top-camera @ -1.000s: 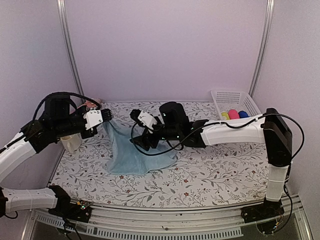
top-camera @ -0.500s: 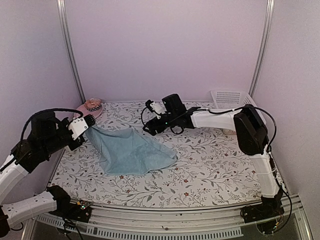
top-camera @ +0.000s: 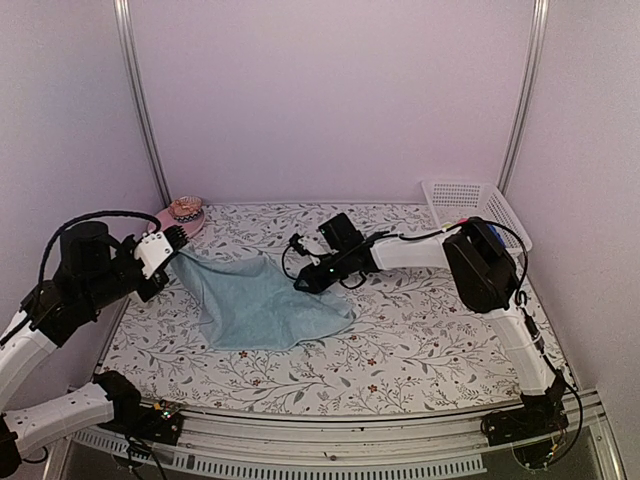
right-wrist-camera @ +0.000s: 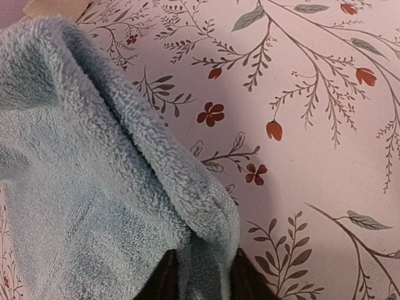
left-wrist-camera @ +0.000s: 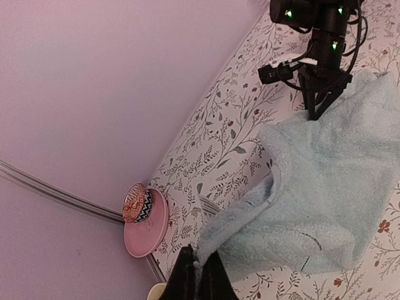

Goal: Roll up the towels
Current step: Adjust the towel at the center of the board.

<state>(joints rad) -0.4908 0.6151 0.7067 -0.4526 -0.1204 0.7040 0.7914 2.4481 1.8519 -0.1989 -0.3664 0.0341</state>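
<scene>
Fingers (right-wrist-camera: 164,281) of our right gripper (right-wrist-camera: 203,282) are closing on one corner of the pale towel (top-camera: 260,300), left gripper (left-wrist-camera: 200,278) clamps another; we want it pulled flat and taut before rolling.

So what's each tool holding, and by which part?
One towel, both ends: left tool pinches its far-left corner, right tool is still closing on its far-right corner.

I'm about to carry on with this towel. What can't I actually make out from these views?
- Whether the right gripper has a hold: the wrist view's bottom edge cuts off its fingers. The towel sits between them; pinched or not is unclear.
- What the basket holds: in the top view the right arm covers most of its inside.
- The pale object: cut off at the left wrist view's bottom edge.
- No view shows a second towel.
</scene>
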